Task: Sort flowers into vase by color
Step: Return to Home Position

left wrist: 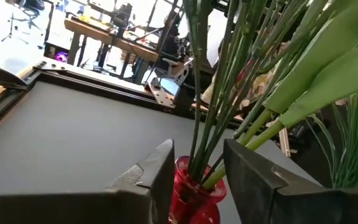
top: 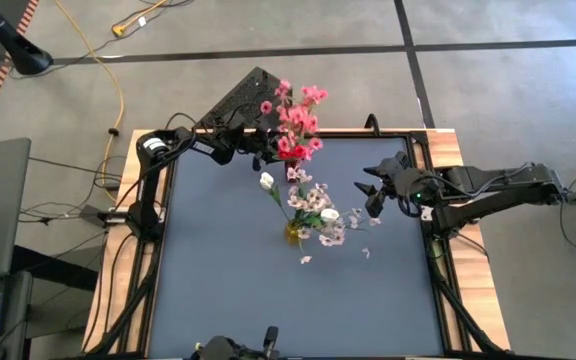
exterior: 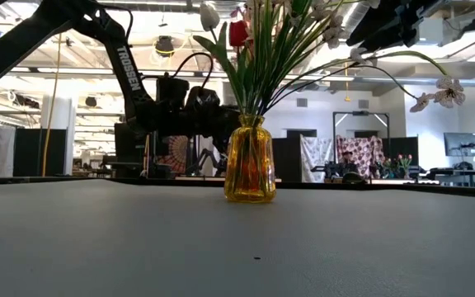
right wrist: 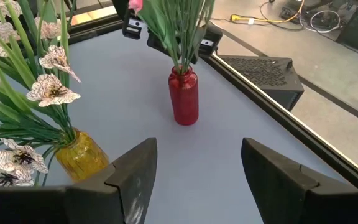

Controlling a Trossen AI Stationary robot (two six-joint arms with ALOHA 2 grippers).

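A red vase [right wrist: 184, 96] stands near the table's far edge and holds pink and red flowers [top: 296, 120] on green stems [left wrist: 219, 106]. A yellow vase [top: 293, 232] at the table's middle holds white and pale blossoms [top: 318, 205]; it also shows in the low view [exterior: 250, 161]. My left gripper [left wrist: 197, 180] is open at the red vase [left wrist: 194, 196], one finger on each side of the stems at the vase's neck. My right gripper [right wrist: 197, 180] is open and empty, above the table to the right of the yellow vase [right wrist: 79, 155]. My left gripper's fingers [left wrist: 160, 174] stand on either side of the red vase's neck [left wrist: 191, 171] and the stems rising from it, coming level from the table's left. I cannot tell whether they touch the vase or the stems.
A few pale blossoms hang above the grey mat near the yellow vase. A long white blossom [exterior: 444, 91] arches out to the side of the yellow vase. The table's raised frame [top: 423, 140] runs around the mat. The mat's near half [top: 298, 310] is bare.
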